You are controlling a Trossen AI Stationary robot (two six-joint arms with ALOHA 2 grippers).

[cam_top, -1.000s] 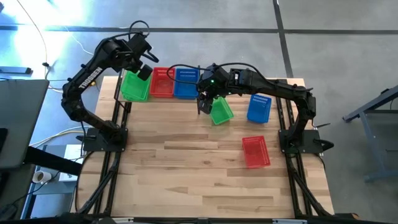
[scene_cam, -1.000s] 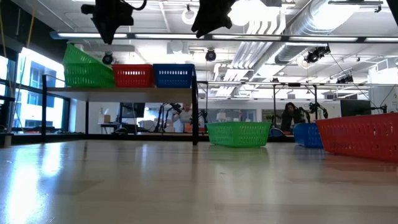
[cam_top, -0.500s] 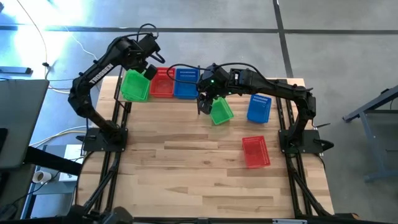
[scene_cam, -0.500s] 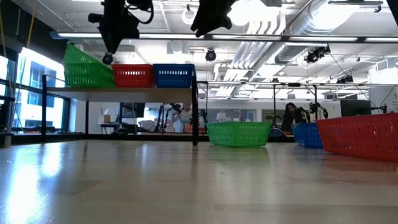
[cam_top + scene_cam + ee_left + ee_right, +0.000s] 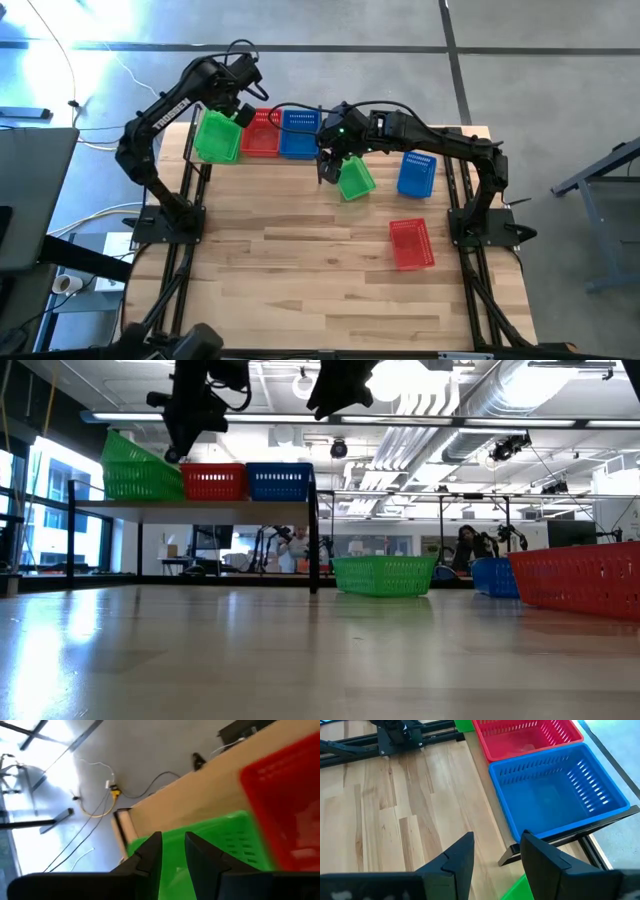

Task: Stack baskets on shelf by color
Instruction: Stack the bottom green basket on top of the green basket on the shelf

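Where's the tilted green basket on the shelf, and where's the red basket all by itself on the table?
tilted green basket (image 5: 217, 138): high view, on its open inside.
red basket (image 5: 411, 244): high view, on its lattice floor, apart from the others.

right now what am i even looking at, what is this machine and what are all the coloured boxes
It is a robot with two dark arms bolted to a wooden table, each ending in two fingers. One picture looks straight down, one looks level across the tabletop, and two come from cameras on the wrists.

On the raised shelf sit a tilted green basket, a red basket and a blue basket. On the table lie another green basket, a blue one and a red one.

The left gripper hangs over the shelf's green basket, the right gripper beside the table's green one. Neither holds anything.
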